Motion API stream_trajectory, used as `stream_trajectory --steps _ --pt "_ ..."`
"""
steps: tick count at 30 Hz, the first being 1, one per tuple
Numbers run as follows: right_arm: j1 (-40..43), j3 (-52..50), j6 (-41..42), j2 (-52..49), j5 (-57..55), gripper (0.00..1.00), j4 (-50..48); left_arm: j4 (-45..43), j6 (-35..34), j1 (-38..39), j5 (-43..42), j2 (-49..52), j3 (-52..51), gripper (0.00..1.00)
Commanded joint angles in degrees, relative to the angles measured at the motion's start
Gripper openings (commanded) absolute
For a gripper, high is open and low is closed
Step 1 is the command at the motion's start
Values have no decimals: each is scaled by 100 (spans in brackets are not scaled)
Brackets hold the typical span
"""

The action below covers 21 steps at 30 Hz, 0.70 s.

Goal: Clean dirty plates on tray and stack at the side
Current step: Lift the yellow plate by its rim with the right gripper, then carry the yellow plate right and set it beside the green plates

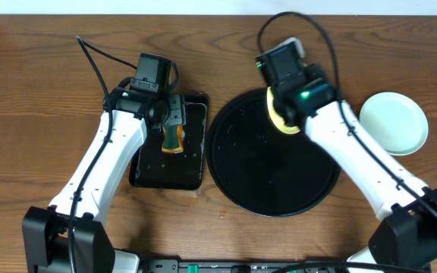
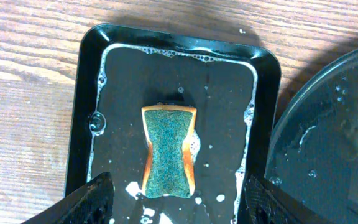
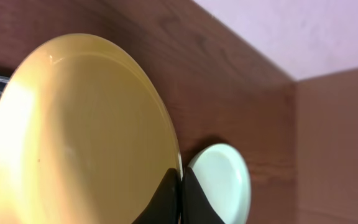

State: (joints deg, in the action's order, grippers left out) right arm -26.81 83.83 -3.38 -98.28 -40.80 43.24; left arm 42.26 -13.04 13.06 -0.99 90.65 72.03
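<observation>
Over tray point(image 1: 264, 178), right pincer point(image 3: 180, 177) clamping yellow plate point(image 3: 79, 137), left pincer point(image 2: 179, 190) above sponge point(image 2: 168, 149)

Pale yellow plate point(image 1: 281, 120): raised, tipped on edge over far rim of round black tray point(image 1: 271, 178), glossy, water-beaded. Mint plate point(image 1: 394, 123): flat, right of tray, apart.

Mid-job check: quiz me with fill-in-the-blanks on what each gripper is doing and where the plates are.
The plate in the right gripper is pale ____.
The left gripper, above the sponge, is ____.
The mint plate sits on the table, on the robot's ____ of the round tray.
Missing: yellow; open; right.
</observation>
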Motion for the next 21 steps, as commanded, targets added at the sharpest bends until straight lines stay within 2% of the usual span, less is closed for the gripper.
stream_trajectory --steps 1,6,21 --pt "608 28 590 90 811 1 2 33 57 -15 15 -42 94 70" --pt "1615 28 914 90 1475 1 24 33 55 -15 15 -42 96 69" --pt "4129 -52 911 11 2697 1 46 37 55 -13 15 -42 94 70"
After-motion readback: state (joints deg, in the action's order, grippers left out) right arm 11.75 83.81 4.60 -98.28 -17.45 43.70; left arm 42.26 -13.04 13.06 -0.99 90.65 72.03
